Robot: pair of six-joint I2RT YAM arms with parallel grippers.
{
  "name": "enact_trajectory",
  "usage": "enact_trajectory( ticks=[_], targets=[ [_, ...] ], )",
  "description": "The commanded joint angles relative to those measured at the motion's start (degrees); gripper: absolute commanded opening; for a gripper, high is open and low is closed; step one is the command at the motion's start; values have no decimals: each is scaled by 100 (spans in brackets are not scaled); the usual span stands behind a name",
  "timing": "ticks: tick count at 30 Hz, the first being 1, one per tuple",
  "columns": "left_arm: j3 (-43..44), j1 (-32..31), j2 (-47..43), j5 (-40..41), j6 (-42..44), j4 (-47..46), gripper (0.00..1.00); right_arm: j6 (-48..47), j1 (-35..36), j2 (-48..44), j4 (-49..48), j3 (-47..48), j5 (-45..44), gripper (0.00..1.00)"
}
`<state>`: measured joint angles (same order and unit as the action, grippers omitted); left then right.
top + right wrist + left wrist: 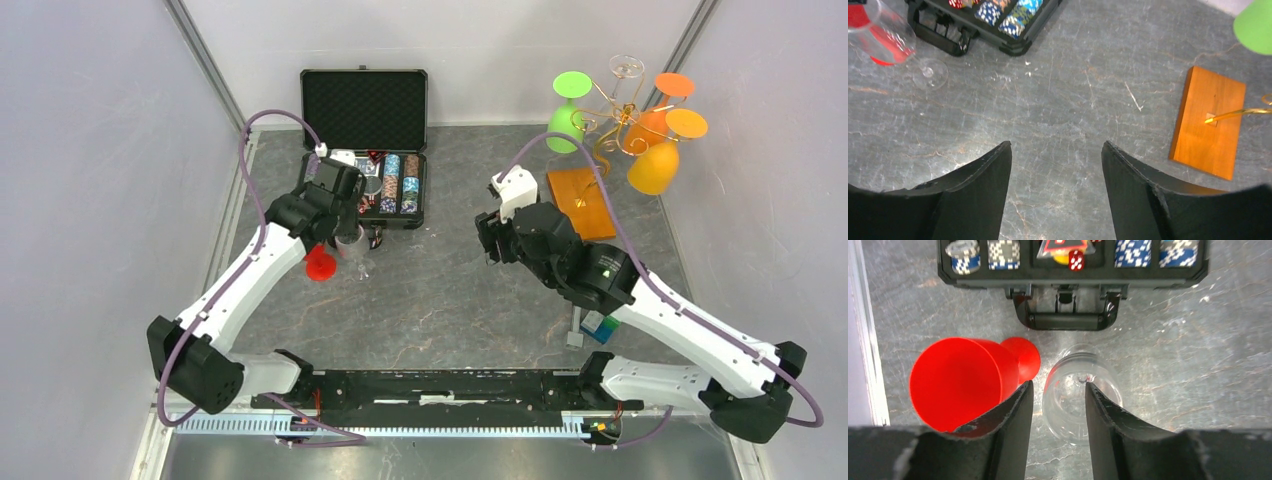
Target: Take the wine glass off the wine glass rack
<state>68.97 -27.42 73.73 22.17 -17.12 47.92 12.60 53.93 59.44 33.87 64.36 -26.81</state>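
The left wrist view shows the left gripper (1058,386) narrowly parted over a clear glass (1068,407) beside a red glass (955,385); the right gripper (1055,145) gapes empty by the rack (1208,122).

I've got the black case (364,108) lying open on the grey table (440,290), poker chips (392,180) stacked in rows inside, a red die (1076,260) between the stacks.
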Motion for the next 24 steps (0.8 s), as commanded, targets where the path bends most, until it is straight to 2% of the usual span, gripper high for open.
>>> enact_trajectory(
  ticks=[1, 7, 11, 14, 17, 20, 22, 24],
  targets=[
    [641, 26, -384, -218, 326, -109, 51, -160, -12, 56, 135, 808, -232, 73],
    [862, 35, -894, -615, 413, -178, 68, -937, -94, 564, 327, 1987, -873, 87],
    [402, 35, -1394, -1667, 278, -792, 75, -1128, -362, 1407, 559, 3019, -1233, 95],
    [41, 35, -1684, -2414, 34, -1314, 82, -1208, -878, 1847, 559, 3631, -1050, 97],
    [-97, 34, -1795, -2894, -146, -1536, 89, -1603, -1453, 2262, 502, 4153, -919, 96],
    [-218, 35, -1912, -3257, -333, -1744, 96, -2333, -1760, 2579, 72, 4138, -1138, 94],
    [-305, 35, -1994, -3525, -445, -1899, 100, -2811, -1955, 2869, -50, 4171, -1476, 81],
    [-387, 35, -2069, -3677, -521, -2033, 100, -3317, -2146, 3141, -104, 4246, -1662, 74]
  ],
)
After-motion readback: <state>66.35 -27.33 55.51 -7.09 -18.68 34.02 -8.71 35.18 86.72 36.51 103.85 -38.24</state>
